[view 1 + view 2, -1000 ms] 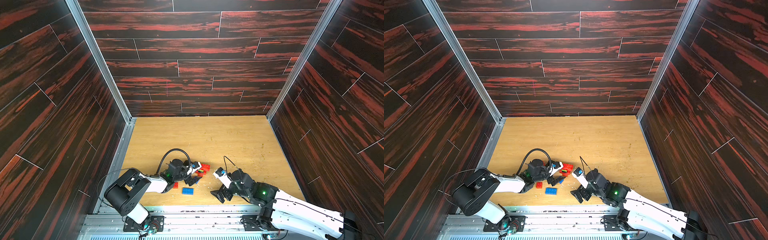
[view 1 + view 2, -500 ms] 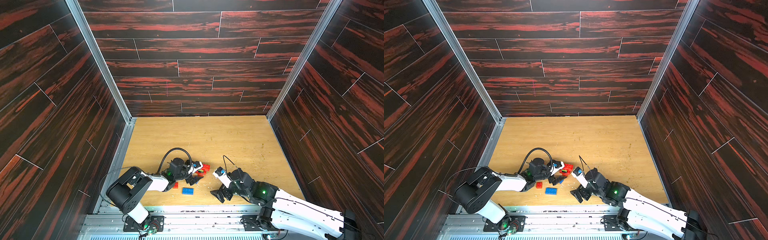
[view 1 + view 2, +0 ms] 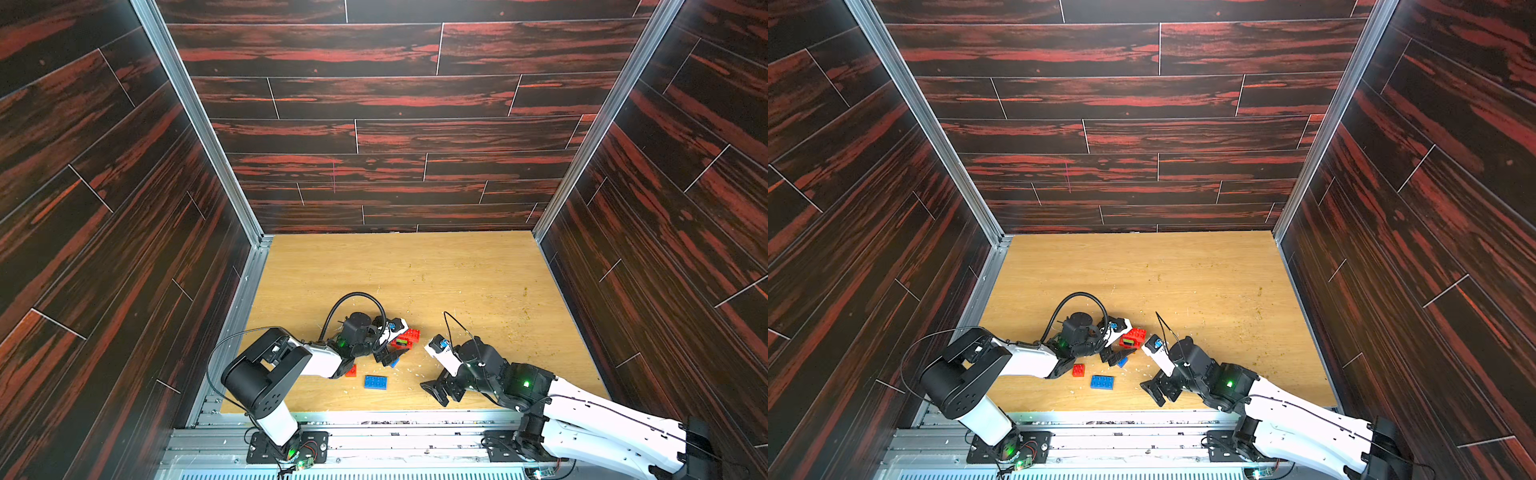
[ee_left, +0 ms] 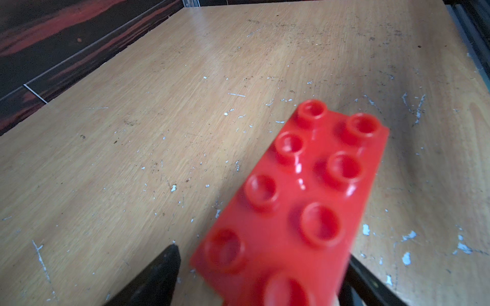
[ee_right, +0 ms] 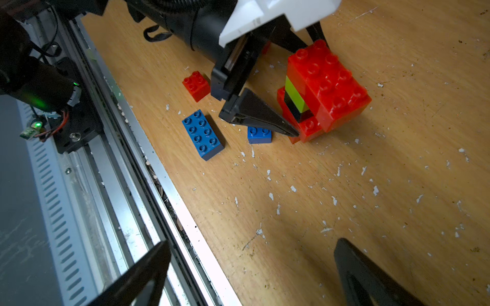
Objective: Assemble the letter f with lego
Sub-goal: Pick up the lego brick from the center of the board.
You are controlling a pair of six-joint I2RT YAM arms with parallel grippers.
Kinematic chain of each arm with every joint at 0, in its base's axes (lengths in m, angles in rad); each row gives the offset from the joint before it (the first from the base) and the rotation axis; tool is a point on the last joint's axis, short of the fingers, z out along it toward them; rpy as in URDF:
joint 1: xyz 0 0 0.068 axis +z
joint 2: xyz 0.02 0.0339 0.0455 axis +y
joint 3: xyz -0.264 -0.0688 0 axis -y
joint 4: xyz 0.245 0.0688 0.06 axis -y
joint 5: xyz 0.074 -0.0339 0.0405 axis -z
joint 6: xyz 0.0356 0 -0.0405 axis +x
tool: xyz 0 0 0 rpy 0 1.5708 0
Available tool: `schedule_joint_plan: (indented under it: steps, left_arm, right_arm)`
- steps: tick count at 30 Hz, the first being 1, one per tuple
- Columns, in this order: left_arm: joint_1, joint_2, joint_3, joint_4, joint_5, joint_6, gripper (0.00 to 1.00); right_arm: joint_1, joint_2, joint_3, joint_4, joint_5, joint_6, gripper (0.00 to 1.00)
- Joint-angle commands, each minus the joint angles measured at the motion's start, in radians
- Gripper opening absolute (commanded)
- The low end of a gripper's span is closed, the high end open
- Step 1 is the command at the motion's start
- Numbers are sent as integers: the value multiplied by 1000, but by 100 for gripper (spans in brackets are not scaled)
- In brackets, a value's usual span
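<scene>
A stack of red lego point(image 5: 326, 84) with a lime green brick point(image 5: 295, 92) and a black brick point(image 5: 291, 110) in its side stands at the table's front middle point(image 3: 405, 337) point(image 3: 1133, 337). My left gripper point(image 5: 305, 84) point(image 3: 401, 340) straddles it. Its jaws are open, and a gap shows beside one fingertip point(image 4: 172, 251) in the left wrist view, where the red studs point(image 4: 299, 201) fill the space. Loose on the table lie an oblong blue brick point(image 3: 375, 382) point(image 5: 202, 133), a small blue brick point(image 5: 259, 133) and a small red brick point(image 5: 196, 84). My right gripper point(image 5: 252, 245) point(image 3: 442, 390) is open and empty.
The metal rail point(image 5: 119, 172) runs along the table's front edge, right under one right finger. Dark wood-patterned walls point(image 3: 374, 166) close in the back and both sides. White flecks litter the wooden table point(image 3: 415, 282), which is bare behind the bricks.
My left gripper has shifted slightly around the red stack and its jaws have narrowed a little. The right arm has not moved.
</scene>
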State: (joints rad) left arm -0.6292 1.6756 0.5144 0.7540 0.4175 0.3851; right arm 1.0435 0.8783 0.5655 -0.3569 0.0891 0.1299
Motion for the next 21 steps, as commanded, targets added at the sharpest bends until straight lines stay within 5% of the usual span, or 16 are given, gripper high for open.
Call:
schedule_joint_plan:
  steps: [1, 21]
  left_arm:
    - [5, 5, 16, 28, -16, -8, 90]
    - [5, 21, 30, 39, -57, -33, 90]
  right_arm:
    - [15, 2, 23, -16, 5, -1, 98]
    - [21, 7, 19, -20, 9, 4, 98]
